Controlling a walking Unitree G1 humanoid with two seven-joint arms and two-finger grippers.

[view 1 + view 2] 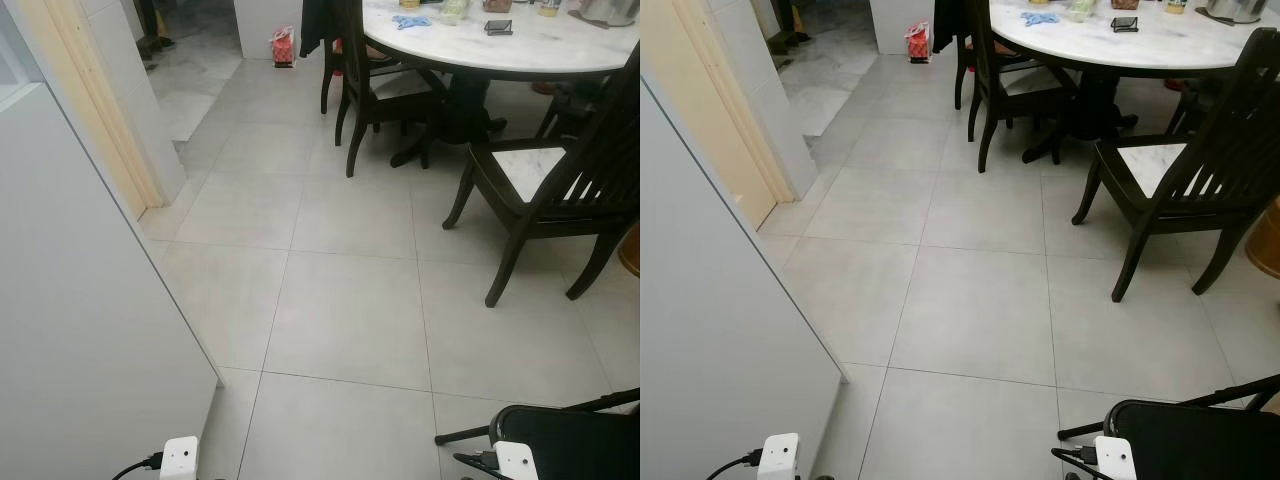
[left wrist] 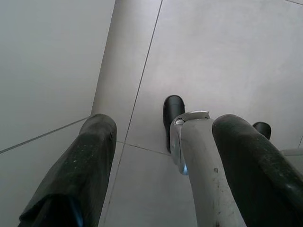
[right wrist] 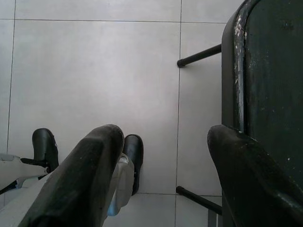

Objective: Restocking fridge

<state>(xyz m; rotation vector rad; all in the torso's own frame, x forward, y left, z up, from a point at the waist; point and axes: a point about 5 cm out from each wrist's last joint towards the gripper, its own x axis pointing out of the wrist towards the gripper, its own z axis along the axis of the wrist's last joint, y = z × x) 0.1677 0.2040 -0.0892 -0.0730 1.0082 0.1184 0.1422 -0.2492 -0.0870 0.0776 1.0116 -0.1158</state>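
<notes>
A white fridge door (image 1: 80,330) is seen at the robot's left, beside grey floor tiles (image 1: 340,310). The left gripper (image 2: 161,156) and right gripper (image 3: 165,161) are hung low, fingers spread, nothing held. No legible writing is seen. A black folding chair (image 1: 1200,435) stands beside the right gripper.

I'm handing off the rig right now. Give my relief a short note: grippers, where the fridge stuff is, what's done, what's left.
Left gripper: open, holding nothing, hanging over the floor tiles.
Right gripper: open, holding nothing, hanging beside a black folding chair.
White panel close on the robot's left, possibly the fridge; can't confirm.
Dining table and dark chairs ahead on the right, with small items on top, too far to identify.
Done: nothing to show.
Left: find the stock, carry it over, load the fridge.
</notes>
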